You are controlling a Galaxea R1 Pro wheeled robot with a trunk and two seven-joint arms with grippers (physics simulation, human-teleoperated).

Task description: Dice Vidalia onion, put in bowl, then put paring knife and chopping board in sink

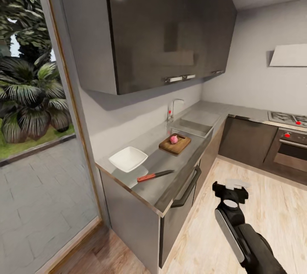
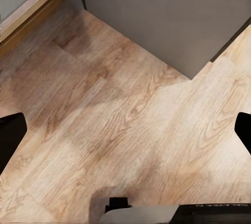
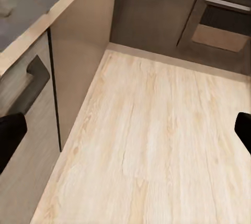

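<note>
White and squarish, the bowl (image 1: 128,158) is seen empty near the countertop's (image 1: 160,161) left end, the paring knife (image 1: 154,176) lying just beside it by the edge. The Vidalia onion (image 1: 174,139) is set on the chopping board (image 1: 175,144), next to the sink (image 1: 192,127), whose basin contents cannot be made out. The right gripper (image 1: 230,187) is held over open wooden floor (image 3: 157,145), fingers (image 3: 10,136) spread and released; the left gripper (image 2: 125,130) likewise, fingers parted. No writing can be read.
</note>
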